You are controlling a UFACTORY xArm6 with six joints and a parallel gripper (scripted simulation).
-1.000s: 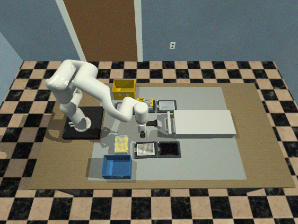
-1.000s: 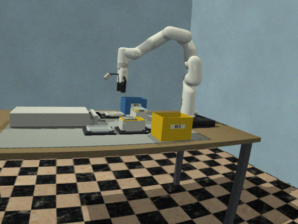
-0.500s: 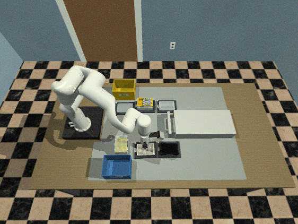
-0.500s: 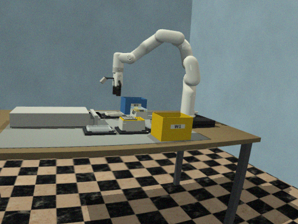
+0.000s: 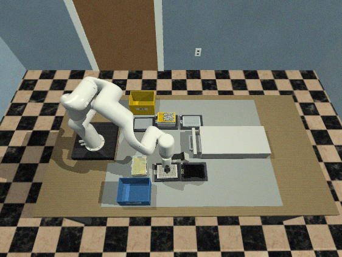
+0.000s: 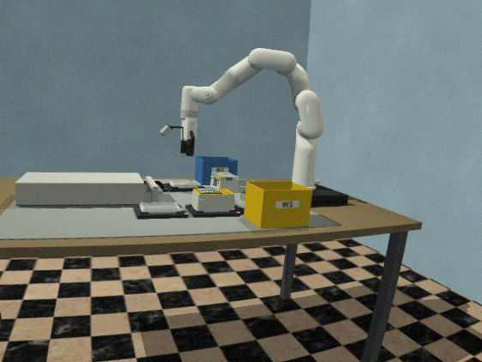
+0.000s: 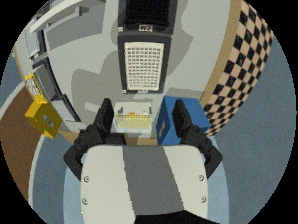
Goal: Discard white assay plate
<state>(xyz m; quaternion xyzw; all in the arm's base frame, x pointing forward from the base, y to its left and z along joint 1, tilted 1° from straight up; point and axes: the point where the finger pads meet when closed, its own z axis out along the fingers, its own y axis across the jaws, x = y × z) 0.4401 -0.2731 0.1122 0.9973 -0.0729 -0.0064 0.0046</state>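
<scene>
While the white 96-well assay plate [image 5: 167, 172] lies untouched in its nest directly below the gripper [image 5: 167, 168], nothing of the task is done: descent, grasp, carry and drop all remain. Its fingers are spread fully, pinching nothing, high above the plate. Yellow bin W1 [image 5: 142, 103] stands well apart.

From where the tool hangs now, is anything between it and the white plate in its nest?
Nothing visible is. The tool hangs open, high over the white plate in the top view, with only air under it in the exterior view. The black plate and the yellow-tipped plate lie off to either side.
</scene>
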